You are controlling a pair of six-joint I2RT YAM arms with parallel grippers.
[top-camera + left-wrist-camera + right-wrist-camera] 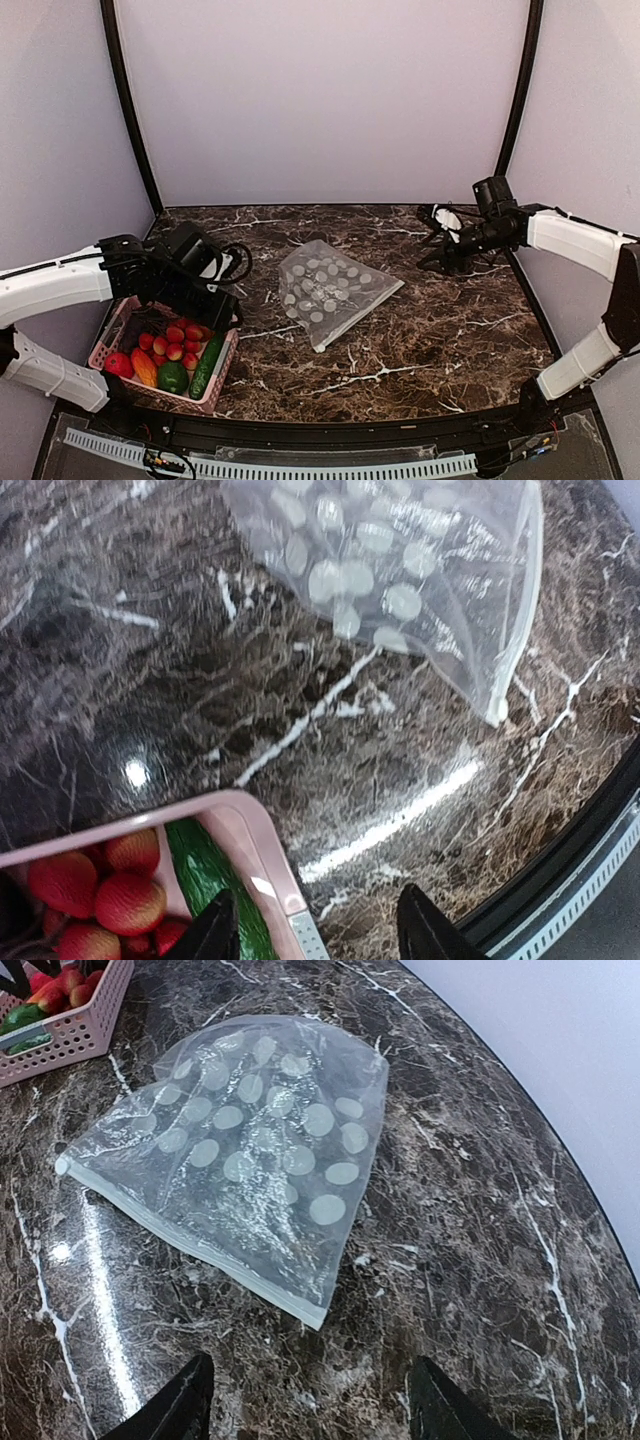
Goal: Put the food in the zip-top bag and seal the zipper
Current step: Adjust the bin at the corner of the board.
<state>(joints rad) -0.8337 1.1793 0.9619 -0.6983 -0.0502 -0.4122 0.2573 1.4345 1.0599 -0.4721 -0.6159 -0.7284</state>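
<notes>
The zip-top bag (335,290) lay flat near the middle of the bench (430,340), one bag only, clear with many white dots. We saw nothing inside it. Its zipper (190,1243) ran as one thin straight strip along the edge that pointed to the near right side of the bench; whether it was pressed closed we could not tell.

All the food was in one pink basket (160,398) at the near left corner of the bench, well apart from the bag. In it we counted one green cucumber (207,365) along the right wall, one green pepper (172,377) beside it, one orange-red mango (143,367), and one larger red piece (118,365) at the left end. Behind them was a heap of small red round fruits (175,335); we counted at least seven, and some were hidden under the arm. An eggplant we could not make out.

There were two arms. The left pincer (315,935) hung over the right end of the basket with its two fingers spread, one over the cucumber and one outside the basket rim, pinching nothing. The right pincer (312,1410) hovered above the far right part of the bench, near the bag but not touching it, spread wide and empty.
</notes>
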